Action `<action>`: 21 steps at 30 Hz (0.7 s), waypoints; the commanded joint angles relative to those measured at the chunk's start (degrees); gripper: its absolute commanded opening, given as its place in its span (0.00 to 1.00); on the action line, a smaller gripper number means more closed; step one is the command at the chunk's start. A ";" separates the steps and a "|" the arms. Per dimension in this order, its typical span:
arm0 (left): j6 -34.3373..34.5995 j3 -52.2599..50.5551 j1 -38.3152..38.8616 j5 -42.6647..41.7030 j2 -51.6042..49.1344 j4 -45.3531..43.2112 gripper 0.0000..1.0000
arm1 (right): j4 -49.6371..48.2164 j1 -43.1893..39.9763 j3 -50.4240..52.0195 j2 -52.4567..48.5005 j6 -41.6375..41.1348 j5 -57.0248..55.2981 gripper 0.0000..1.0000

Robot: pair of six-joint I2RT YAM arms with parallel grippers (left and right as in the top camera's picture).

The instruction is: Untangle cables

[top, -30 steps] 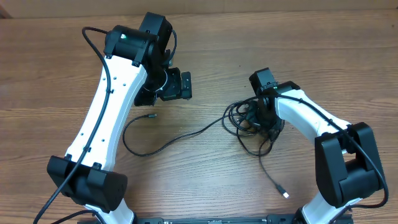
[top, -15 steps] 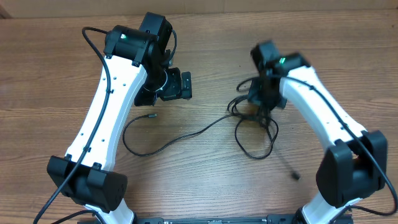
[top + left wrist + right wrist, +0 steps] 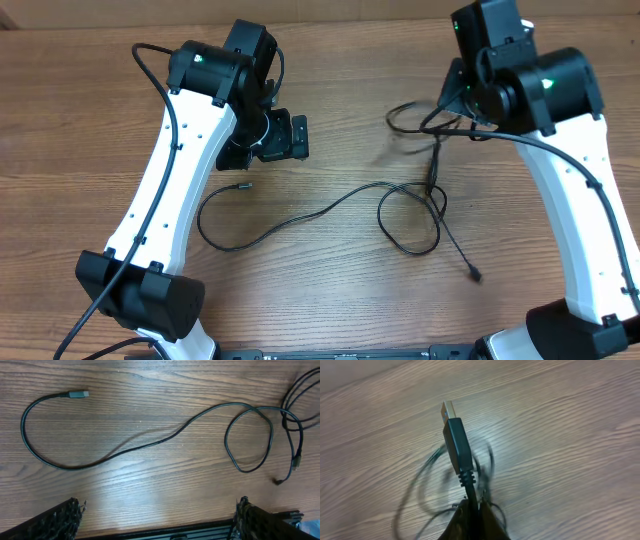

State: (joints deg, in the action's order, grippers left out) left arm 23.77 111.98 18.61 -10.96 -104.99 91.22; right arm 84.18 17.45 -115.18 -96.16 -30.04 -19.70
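Observation:
Thin black cables lie and hang over the wooden table. One long cable [image 3: 300,217] runs from a small plug [image 3: 77,394] through a curve to a loop [image 3: 248,440] at centre right. My right gripper [image 3: 474,510] is shut on a cable just below its USB plug [image 3: 455,435], which sticks up past the fingers. Seen from overhead, this gripper [image 3: 452,105] is raised at the back right with blurred cable loops [image 3: 410,115] hanging from it. A strand ends in a plug [image 3: 475,273] on the table. My left gripper [image 3: 278,138] hovers open and empty, its fingers [image 3: 60,522] wide apart.
The wooden table's front edge [image 3: 160,527] shows in the left wrist view, with the robot base beyond it. Thick black arm cables run along the white left arm [image 3: 170,170] and right arm [image 3: 590,200].
My right gripper has closed on a cable and risen up and back to the far right, pulling the tangle off the table and stretching it. The left arm has not moved.

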 commanded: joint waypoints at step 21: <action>-0.85 1.09 -0.22 -0.48 1.38 -0.07 1.00 | 1.22 -22.58 5.55 -7.54 -7.50 -0.15 0.09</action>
State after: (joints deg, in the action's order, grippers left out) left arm 23.77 111.98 18.61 -10.96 -104.99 91.22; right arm 86.15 -3.14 -110.69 -103.70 -37.10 -19.77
